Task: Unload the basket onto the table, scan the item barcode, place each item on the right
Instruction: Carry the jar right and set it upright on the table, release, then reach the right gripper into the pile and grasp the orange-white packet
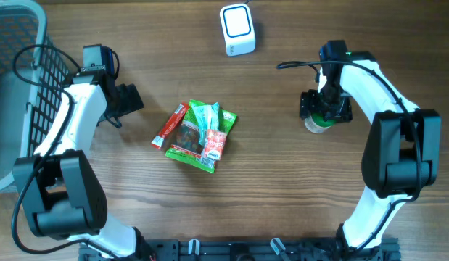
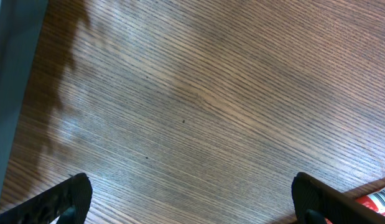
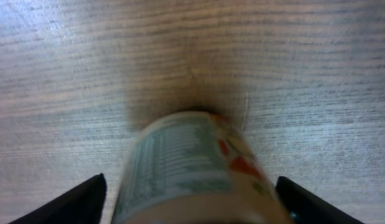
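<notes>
Our right pincer (image 1: 323, 110) stands over the small cylindrical jar with a printed label and green top (image 3: 189, 165). The jar is upright on the wooden counter (image 1: 282, 181), well to the right of the white boxy scanner with a blue-rimmed window (image 1: 236, 30). The jaws straddle the jar, spread, with a sliver of gap on each side, so we read it as released, not gripping. We judge this to be the grasp or set-down end of one scan; the pose alone does not tell which.

If the jar is unscanned, the next move calls for closing squarely, lifting, and turning the label towards the scanner. We cannot make out a barcode.

Our left pincer (image 2: 192, 200) is wide open over bare wood, holding nothing.

The heap of green and red snack packets (image 1: 199, 136) lies mid-counter. The grey mesh basket (image 1: 25, 43) at far left shows nothing inside its visible part. The jar's contents are hidden.
</notes>
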`<state>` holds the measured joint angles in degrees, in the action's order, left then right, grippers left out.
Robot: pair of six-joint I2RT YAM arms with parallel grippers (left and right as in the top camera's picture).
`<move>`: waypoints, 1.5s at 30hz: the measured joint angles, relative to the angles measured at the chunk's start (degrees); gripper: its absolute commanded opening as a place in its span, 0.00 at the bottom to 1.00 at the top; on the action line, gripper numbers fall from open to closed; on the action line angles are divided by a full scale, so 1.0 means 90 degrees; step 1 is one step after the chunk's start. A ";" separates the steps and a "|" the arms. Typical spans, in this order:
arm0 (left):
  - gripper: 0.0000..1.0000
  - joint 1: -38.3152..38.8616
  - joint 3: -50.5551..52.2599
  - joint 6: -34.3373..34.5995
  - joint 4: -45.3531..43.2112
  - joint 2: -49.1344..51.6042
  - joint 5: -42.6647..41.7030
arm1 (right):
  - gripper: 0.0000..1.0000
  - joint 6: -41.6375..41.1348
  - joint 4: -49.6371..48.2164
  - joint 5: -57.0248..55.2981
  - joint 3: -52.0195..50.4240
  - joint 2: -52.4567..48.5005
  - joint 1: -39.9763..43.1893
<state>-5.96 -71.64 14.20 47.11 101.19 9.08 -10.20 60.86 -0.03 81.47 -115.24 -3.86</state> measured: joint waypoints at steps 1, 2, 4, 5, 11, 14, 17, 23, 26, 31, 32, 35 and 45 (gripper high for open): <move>1.00 0.0000 0.0000 0.0000 -0.0002 0.0000 0.0002 | 0.96 0.0010 0.0092 0.0000 0.0002 0.0000 0.0000; 1.00 0.0000 0.0000 0.0000 -0.0002 0.0000 0.0000 | 0.96 0.0049 0.0338 0.0000 0.0053 0.0000 0.0000; 1.00 0.0000 0.0000 0.0000 0.0000 0.0000 0.0000 | 0.95 0.0053 0.0668 -0.0010 0.0284 0.0000 0.0000; 1.00 0.0000 0.0000 0.0000 0.0000 0.0000 0.0000 | 0.96 0.0053 0.0857 -0.0032 0.0483 0.0000 0.0000; 1.00 0.0000 0.0000 0.0000 -0.0002 0.0000 0.0000 | 0.95 0.0197 0.2108 0.0061 0.2395 0.0131 -0.0010; 1.00 0.0000 0.0000 0.0000 0.0000 0.0000 0.0000 | 0.95 0.0483 0.2266 0.0782 0.2759 0.0459 -0.0102; 1.00 0.0000 0.0000 0.0000 0.0000 0.0000 0.0000 | 0.95 0.0719 0.2283 0.1554 0.2788 0.0580 -0.0403; 1.00 0.0000 0.0000 0.0000 0.0000 0.0000 0.0000 | 0.95 0.0702 0.1987 0.1984 0.2759 0.0580 -0.1591; 1.00 0.0000 0.0000 0.0000 0.0000 0.0000 0.0000 | 1.00 0.0284 0.1491 0.2013 0.2611 0.0580 -0.2331; 1.00 0.0000 0.0000 0.0000 0.0000 0.0000 0.0002 | 0.94 -0.0860 0.0301 0.2074 0.1819 0.0580 -0.3400; 1.00 0.0000 0.0000 0.0000 0.0000 0.0000 0.0002 | 0.92 -0.1052 0.0124 0.2074 0.1562 0.0578 -0.3577; 1.00 0.0000 0.0000 0.0000 0.0000 0.0000 0.0000 | 0.77 -0.1387 -0.0151 0.2072 0.0940 0.0578 -0.3844; 1.00 0.0000 0.0000 0.0000 -0.0002 0.0000 0.0000 | 0.47 -0.1841 -0.1064 0.1996 -0.0015 0.0578 -0.3876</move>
<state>-5.96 -71.64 14.20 47.09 101.19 9.08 -26.76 51.29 17.93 81.34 -110.04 -38.74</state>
